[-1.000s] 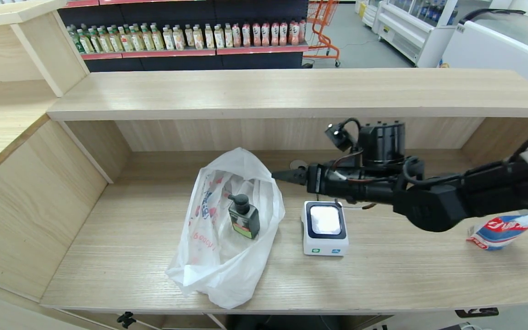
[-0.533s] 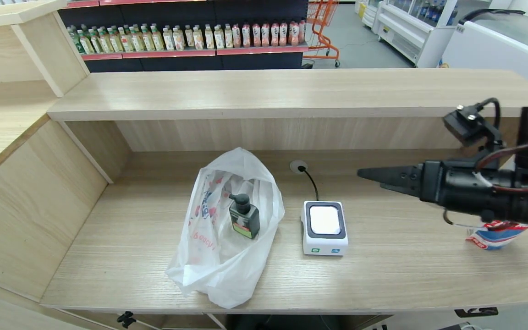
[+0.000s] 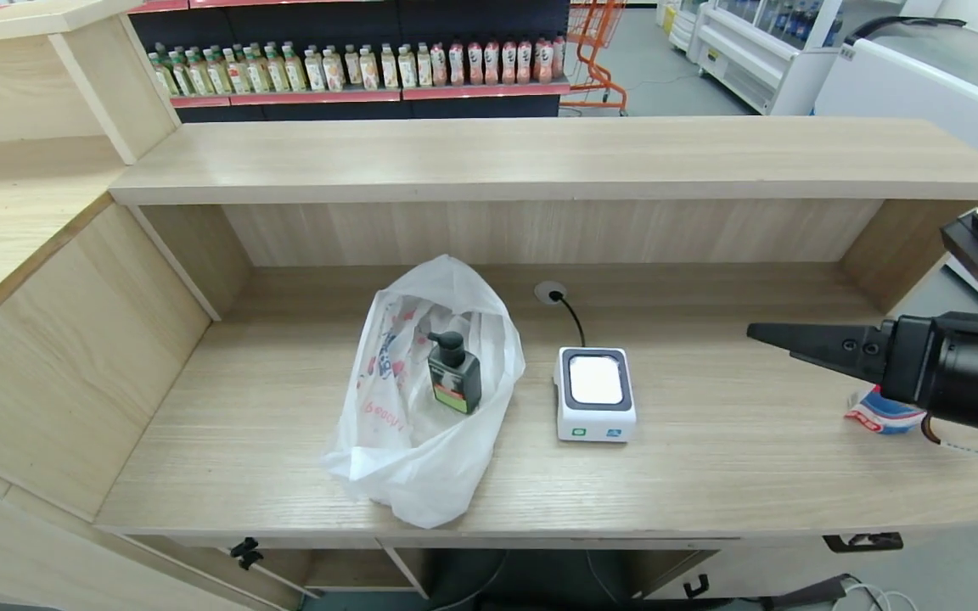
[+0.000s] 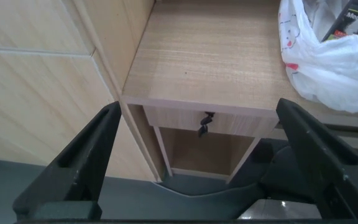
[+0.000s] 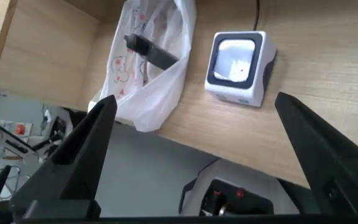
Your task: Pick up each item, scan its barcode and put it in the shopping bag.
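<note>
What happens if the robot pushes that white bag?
The bag would probably crumple, not slide, since its thin plastic lies in loose folds. The bottle inside likely pins it down, so it shouldn't skid far. Lifted by one edge, it would probably sag around the bottle.

Bottle (image 3: pixel 453 376) in bag (image 3: pixel 387 441), scanner (image 3: pixel 595 392) to its right, packet (image 3: pixel 879 416) farther right
</note>
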Controlling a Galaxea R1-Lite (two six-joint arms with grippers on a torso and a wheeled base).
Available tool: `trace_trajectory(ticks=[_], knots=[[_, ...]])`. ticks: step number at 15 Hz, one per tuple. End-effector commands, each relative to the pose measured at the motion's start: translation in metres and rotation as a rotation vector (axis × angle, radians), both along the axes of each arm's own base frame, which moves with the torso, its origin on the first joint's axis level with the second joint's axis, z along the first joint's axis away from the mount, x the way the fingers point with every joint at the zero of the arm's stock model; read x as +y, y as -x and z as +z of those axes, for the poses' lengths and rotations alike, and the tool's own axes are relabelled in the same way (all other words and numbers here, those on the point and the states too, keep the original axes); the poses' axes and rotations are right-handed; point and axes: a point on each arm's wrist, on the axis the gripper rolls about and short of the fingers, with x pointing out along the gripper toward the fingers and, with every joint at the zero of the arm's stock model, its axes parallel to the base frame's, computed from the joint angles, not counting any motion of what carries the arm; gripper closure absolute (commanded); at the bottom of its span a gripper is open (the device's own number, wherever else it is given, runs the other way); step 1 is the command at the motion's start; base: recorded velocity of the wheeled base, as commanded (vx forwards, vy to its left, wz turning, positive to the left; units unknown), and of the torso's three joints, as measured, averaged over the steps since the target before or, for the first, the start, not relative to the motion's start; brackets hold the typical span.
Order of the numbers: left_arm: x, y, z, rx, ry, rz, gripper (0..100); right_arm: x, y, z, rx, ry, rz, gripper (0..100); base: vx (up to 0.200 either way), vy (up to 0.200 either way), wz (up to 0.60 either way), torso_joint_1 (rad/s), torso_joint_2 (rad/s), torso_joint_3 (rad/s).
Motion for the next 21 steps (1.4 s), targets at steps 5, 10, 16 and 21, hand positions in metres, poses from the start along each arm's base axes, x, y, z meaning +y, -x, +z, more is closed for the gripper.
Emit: trace_trajectory(ticks=[5, 10, 16, 21], knots=[[0.0, 0.0, 0.0, 0.002, -0.002, 0.0, 0, -0.025, -0.004, 0.005, -0.016, 0.001, -0.158, 0, 0.0, -0.12, 0.0, 0.002, 0.0, 0.003], [0.0, 0.0, 0.0, 0.002, -0.001, 0.002, 0, -0.035, 0.0, 0.014, 0.125, -0.151, -0.333, 0, 0.0, -0.2, 0.0, 0.004, 0.0, 0.001], [0.0, 0.0, 0.0, 0.002, -0.001, 0.0, 0, -0.053, -0.001, 0.051, 0.256, -0.339, -0.567, 0, 0.0, -0.2, 0.0, 0.002, 0.0, 0.002], [0.0, 0.0, 0.0, 0.0, -0.001, 0.0, 0, -0.082, -0.014, 0.027, 0.417, -0.361, -0.835, 0, 0.0, -0.04, 0.0, 0.0, 0.0, 0.0]])
